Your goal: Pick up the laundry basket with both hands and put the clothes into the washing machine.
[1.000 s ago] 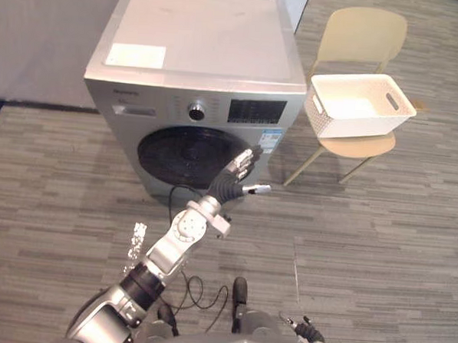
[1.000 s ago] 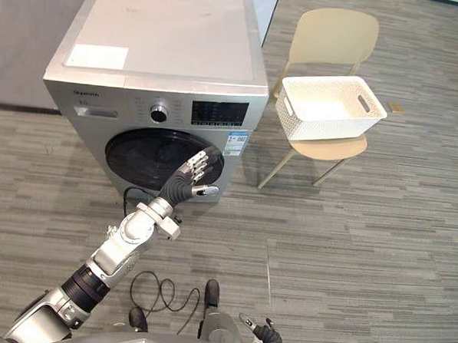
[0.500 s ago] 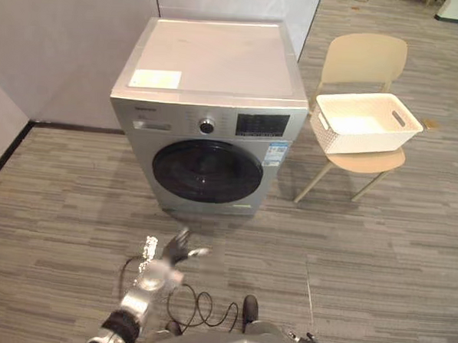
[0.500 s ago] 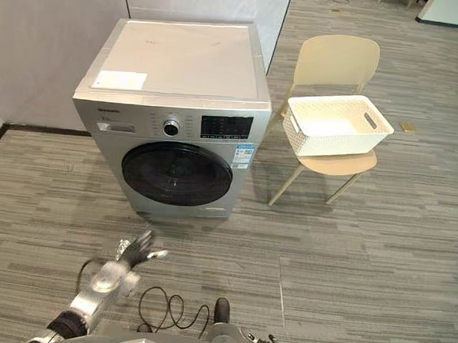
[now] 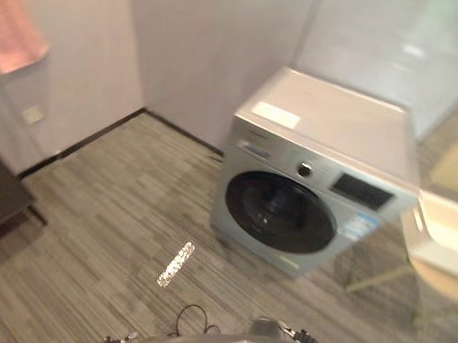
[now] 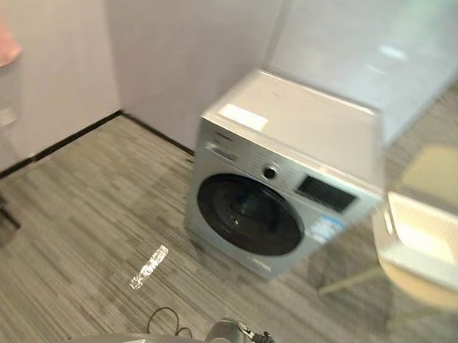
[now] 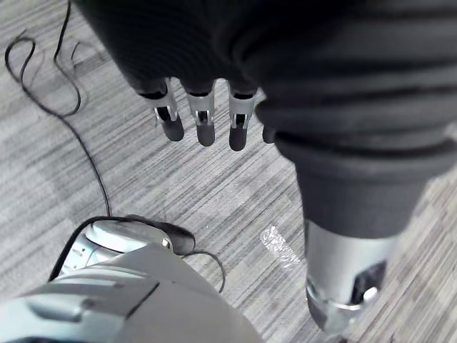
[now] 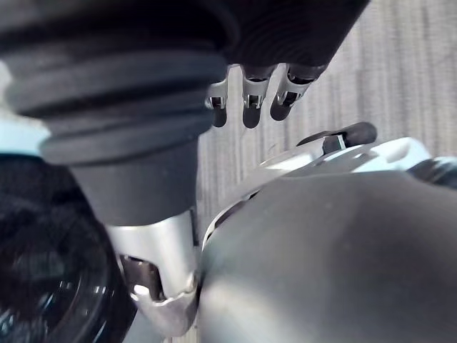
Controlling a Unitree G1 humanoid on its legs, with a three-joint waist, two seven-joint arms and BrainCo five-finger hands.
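Open floor (image 5: 112,211) before a shut washing machine (image 5: 312,191), crowded on the right.
The carpeted floor lies bare from the dark furniture (image 5: 1,202) at far left up to the washing machine, giving wide room at its front. Its round door (image 5: 280,213) is shut, blocking the drum. A wall (image 5: 204,55) closes in behind. Near its right side a chair (image 6: 430,286) bearing the white laundry basket (image 6: 425,239) narrows that flank.

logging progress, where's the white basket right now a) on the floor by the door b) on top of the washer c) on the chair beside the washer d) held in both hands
c: the white basket sits on the tan chair just right of the washing machine, not yet lifted.
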